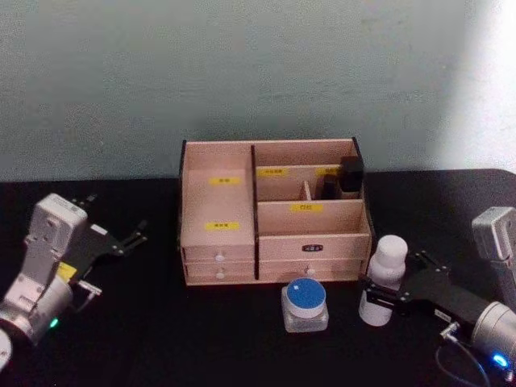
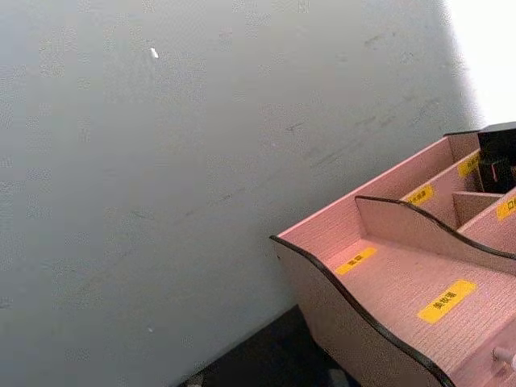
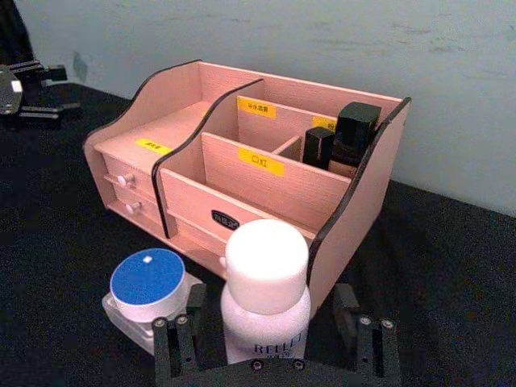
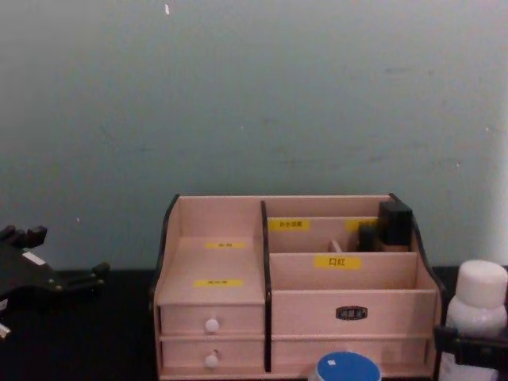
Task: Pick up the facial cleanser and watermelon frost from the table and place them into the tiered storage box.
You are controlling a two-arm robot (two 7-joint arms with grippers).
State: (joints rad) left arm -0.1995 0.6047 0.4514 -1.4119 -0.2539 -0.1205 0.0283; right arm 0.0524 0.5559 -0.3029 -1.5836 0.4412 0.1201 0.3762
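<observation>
The facial cleanser, a white bottle with a rounded cap, stands upright on the black table just right of the tiered storage box. My right gripper is open, one finger on each side of the bottle's lower body. The right wrist view shows a gap between the fingers and the bottle. The watermelon frost, a squat clear jar with a blue lid, sits in front of the box, left of the bottle. My left gripper hangs open at the far left, well away from both.
Dark cosmetic items stand in the box's back right compartment; its other compartments look bare. A pale wall rises right behind the box. Black tabletop lies open between the left arm and the jar.
</observation>
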